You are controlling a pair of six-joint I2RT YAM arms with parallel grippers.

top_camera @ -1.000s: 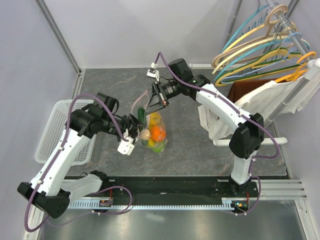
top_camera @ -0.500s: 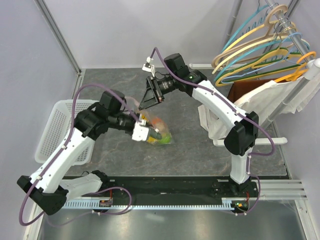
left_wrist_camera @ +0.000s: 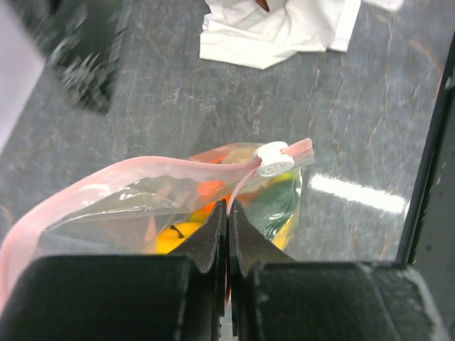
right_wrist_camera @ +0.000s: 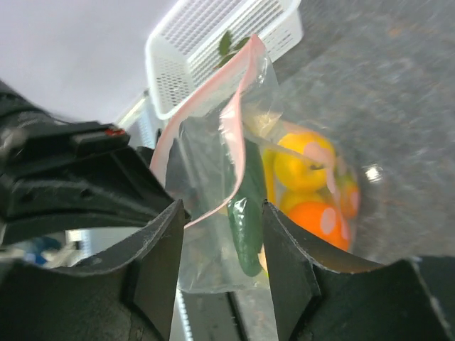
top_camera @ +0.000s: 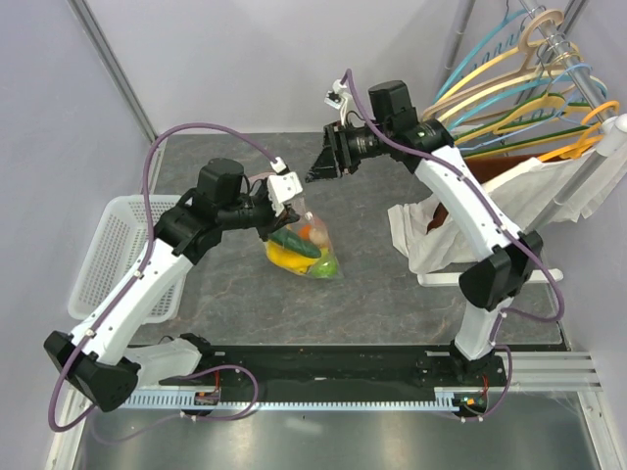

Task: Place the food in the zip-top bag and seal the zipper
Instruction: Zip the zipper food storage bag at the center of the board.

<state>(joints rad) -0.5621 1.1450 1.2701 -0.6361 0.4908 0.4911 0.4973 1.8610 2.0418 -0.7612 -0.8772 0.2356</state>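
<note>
The zip-top bag [top_camera: 312, 257] rests on the grey table mid-view, its top edge lifted. Inside it lies the food [top_camera: 294, 253]: yellow [left_wrist_camera: 173, 239], orange [right_wrist_camera: 314, 217] and green [right_wrist_camera: 245, 231] pieces. My left gripper [top_camera: 280, 217] [left_wrist_camera: 228, 207] is shut on the pink zipper [left_wrist_camera: 142, 168], a short way from its white slider [left_wrist_camera: 274, 159]. Part of the zipper [right_wrist_camera: 238, 106] still gapes. My right gripper [top_camera: 321, 164] [right_wrist_camera: 222, 222] hangs open behind and above the bag, holding nothing; the bag shows beyond its jaws.
A white mesh basket [top_camera: 116, 257] sits at the left edge. White cloth [top_camera: 419, 235] [left_wrist_camera: 277, 32] lies to the right under a rack of coloured hangers [top_camera: 519, 88]. A black rail [top_camera: 333, 364] runs along the near edge.
My left gripper closed on the zipper and raised the bag's top. My right gripper let go of the bag, opened and drew back toward the far right.
</note>
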